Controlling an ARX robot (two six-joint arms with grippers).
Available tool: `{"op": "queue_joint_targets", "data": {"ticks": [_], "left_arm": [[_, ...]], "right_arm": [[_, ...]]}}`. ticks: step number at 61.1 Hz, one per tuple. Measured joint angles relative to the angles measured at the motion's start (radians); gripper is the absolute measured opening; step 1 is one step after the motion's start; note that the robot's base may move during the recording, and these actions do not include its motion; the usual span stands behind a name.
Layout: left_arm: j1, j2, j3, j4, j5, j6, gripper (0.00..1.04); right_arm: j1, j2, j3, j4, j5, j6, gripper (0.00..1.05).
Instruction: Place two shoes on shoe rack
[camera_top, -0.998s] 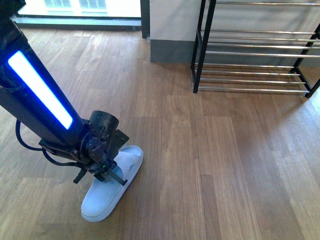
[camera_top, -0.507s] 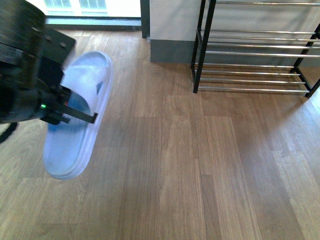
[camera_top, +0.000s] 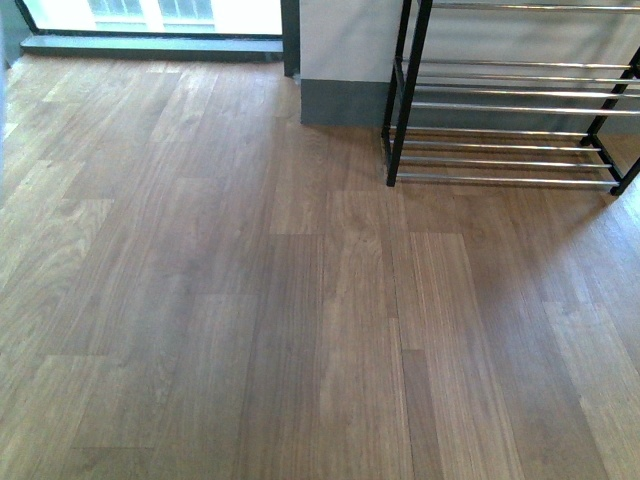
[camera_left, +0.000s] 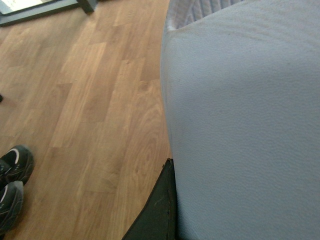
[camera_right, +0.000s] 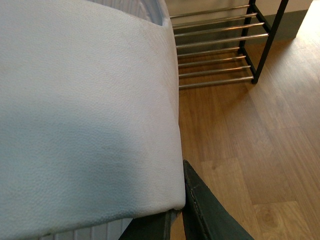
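Wood floor (camera_top: 250, 300), shoe rack (camera_top: 500, 106) by wall (camera_top: 340, 40); left jaws clamp one slipper (camera_left: 240, 125), right jaws other slipper (camera_right: 85, 115).

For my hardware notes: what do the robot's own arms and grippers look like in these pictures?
Little shows. The front view has no arm. The left wrist view shows one flat black finger, matte, with faint scratches. The right wrist view shows a dark grey finger with a raised edge line. No cables or markings are visible.
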Motion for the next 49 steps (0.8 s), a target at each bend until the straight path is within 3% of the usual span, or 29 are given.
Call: {"op": "queue_joint_targets", "data": {"ticks": [7,49], "left_arm": [[-0.025,-0.126,-0.027,-0.054,-0.013,-0.019,0.02],[-0.026,-0.129,-0.028,-0.056,-0.015,-0.026,0.02]], "right_arm": [[0.000,0.000,0.000,0.000,0.000,0.000,0.02],[0.000,0.000,0.000,0.000,0.000,0.000,0.02]]}}
